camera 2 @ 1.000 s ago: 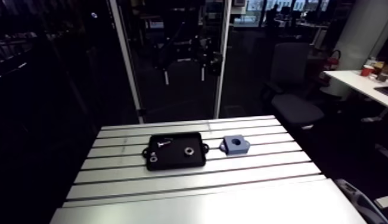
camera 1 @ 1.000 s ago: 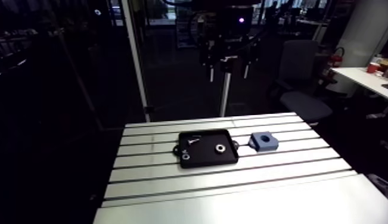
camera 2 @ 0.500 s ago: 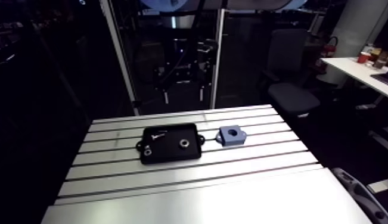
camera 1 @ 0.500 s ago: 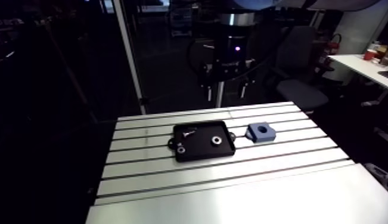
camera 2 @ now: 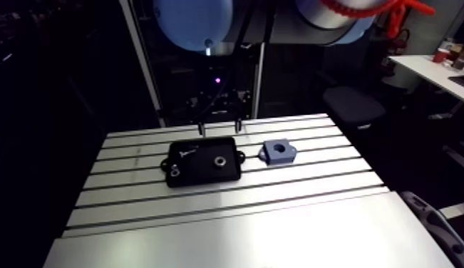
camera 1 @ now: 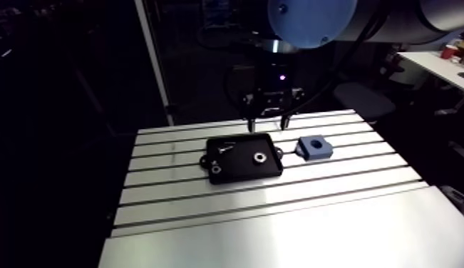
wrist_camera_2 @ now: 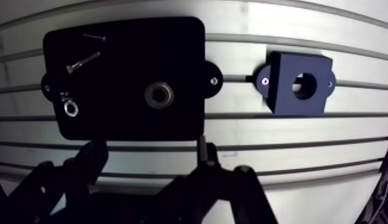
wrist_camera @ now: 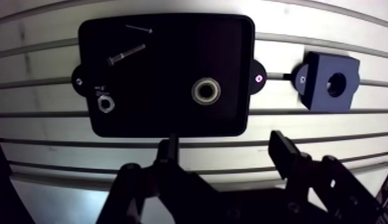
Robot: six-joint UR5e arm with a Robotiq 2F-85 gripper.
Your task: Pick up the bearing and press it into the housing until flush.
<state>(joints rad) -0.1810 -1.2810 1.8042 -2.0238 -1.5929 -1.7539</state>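
The bearing (wrist_camera: 206, 90), a small metal ring, lies in a black tray (wrist_camera: 166, 122) on the slotted table. The housing (wrist_camera: 328, 81) is a blue block with a round bore, and it sits on the table just beside the tray. My gripper (wrist_camera: 223, 143) hangs above the tray's edge, open with nothing between its fingers. In the wrist view the bearing is a little ahead of the gap between the fingers, and the housing is ahead and off to one side. The arm view shows the gripper (camera 1: 266, 125) over the tray's far edge, well above the bearing (camera 1: 259, 157) and housing (camera 1: 313, 147).
The tray also holds a bolt (wrist_camera: 126, 55), a thin pin (wrist_camera: 139, 28) and a small nut (wrist_camera: 105, 103), all at the end away from the housing. The aluminium table (camera 1: 277, 228) stretches wide and bare toward the camera.
The wrist and gripper have come down toward the tray, and the arm camera has shifted with them. The tray, bearing and housing lie where they were.
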